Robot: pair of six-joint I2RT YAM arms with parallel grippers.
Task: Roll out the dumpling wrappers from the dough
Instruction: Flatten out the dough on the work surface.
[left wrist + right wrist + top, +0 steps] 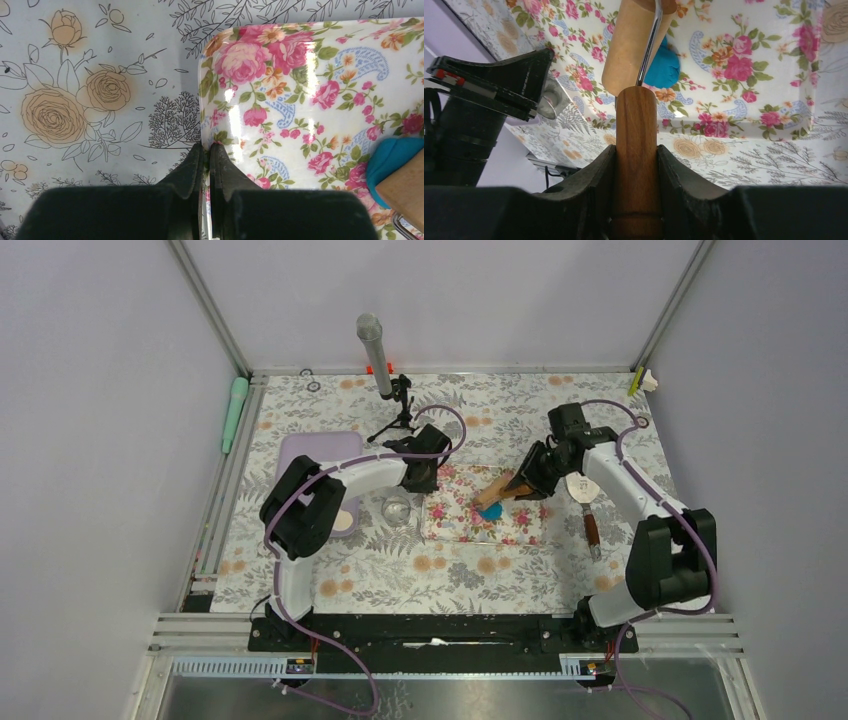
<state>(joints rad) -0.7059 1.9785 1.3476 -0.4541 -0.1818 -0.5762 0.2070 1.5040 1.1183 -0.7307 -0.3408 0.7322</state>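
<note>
The dough [665, 67] lies on the floral mat [310, 90], half hidden under the wooden roller [628, 45]. The right gripper [636, 157] grasps the roller's handle. The left gripper [206, 150] is clenched at the mat's left edge.

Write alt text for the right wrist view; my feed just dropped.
The right pincer is clamped on a brown wooden roller handle, whose metal rod leads to a pale wooden drum lying over a bright blue clay lump. Beneath them is a glossy pink floral mat on a grey leaf-print tablecloth.
</note>
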